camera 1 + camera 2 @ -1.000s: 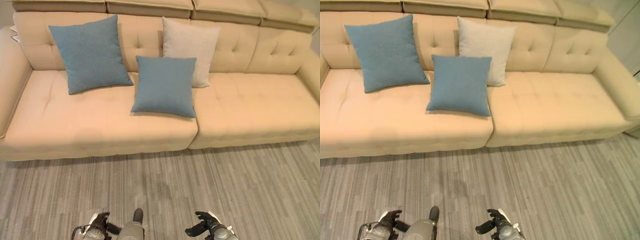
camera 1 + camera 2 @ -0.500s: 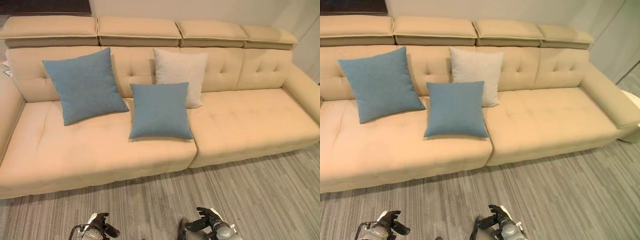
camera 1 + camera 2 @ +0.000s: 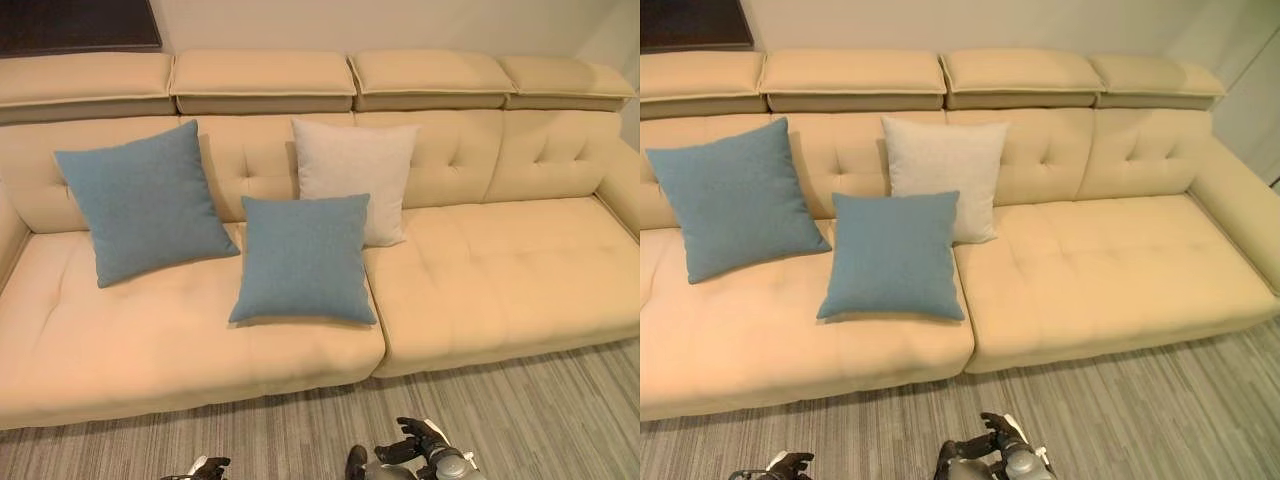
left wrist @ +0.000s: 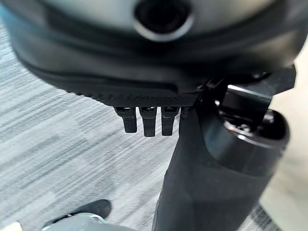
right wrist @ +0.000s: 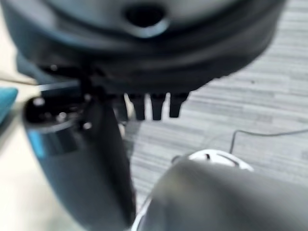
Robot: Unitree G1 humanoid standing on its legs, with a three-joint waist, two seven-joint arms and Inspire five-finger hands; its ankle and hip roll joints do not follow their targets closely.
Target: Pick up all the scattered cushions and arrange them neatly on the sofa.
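Note:
Three cushions rest on the beige sofa (image 3: 500,270). A large blue cushion (image 3: 145,200) leans on the backrest at the left. A cream cushion (image 3: 352,165) leans on the backrest near the middle. A smaller blue cushion (image 3: 303,258) stands tilted in front of the cream one, overlapping its lower corner. My left hand (image 3: 207,467) and right hand (image 3: 420,443) hang low over the floor, well short of the sofa. Both hold nothing. The left fingers (image 4: 147,122) and right fingers (image 5: 154,107) are spread open.
The sofa's right half (image 3: 1110,270) has bare seat room up to the right armrest (image 3: 1240,215). Grey striped carpet (image 3: 560,410) runs along the sofa's front. A dark panel (image 3: 70,20) hangs on the wall at the upper left.
The camera has tipped upward, so the sofa sits lower in the picture and the headrests and wall show. The cushions have not moved. My left hand now shows lower at the picture's edge.

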